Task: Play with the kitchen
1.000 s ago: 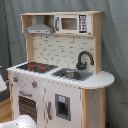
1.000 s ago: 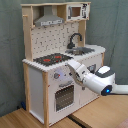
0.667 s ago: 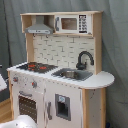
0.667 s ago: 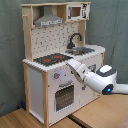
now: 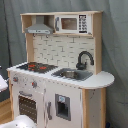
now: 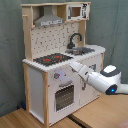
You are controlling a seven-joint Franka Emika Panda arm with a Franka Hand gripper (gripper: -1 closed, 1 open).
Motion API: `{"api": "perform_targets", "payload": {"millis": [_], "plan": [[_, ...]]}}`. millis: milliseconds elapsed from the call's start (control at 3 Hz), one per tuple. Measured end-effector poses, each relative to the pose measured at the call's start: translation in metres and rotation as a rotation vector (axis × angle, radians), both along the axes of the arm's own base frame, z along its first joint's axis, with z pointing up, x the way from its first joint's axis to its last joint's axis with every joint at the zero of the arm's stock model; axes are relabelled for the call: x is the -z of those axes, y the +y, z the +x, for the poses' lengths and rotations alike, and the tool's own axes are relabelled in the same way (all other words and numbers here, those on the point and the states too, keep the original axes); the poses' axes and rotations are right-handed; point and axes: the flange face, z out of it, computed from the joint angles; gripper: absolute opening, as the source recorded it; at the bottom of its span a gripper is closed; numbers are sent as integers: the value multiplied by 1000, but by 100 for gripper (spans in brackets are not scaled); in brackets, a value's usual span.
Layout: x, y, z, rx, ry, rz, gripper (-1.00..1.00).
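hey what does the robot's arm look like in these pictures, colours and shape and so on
In the second exterior view the arm is white with smooth, rounded, bulbous segments, a darker grey band at the joint and a small blue light near its base end. It tapers to a slim pale tool. In the first exterior view only a white rounded part shows at the bottom edge and another white part at the left edge.
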Motion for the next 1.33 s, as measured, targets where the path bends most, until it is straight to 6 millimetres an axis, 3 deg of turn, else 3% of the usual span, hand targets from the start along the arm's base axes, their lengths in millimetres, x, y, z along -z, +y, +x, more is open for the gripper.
{"api": "perform_targets", "payload": {"millis": [1333], "plan": [[3,-49,-34,66,56,-378,100]]}}
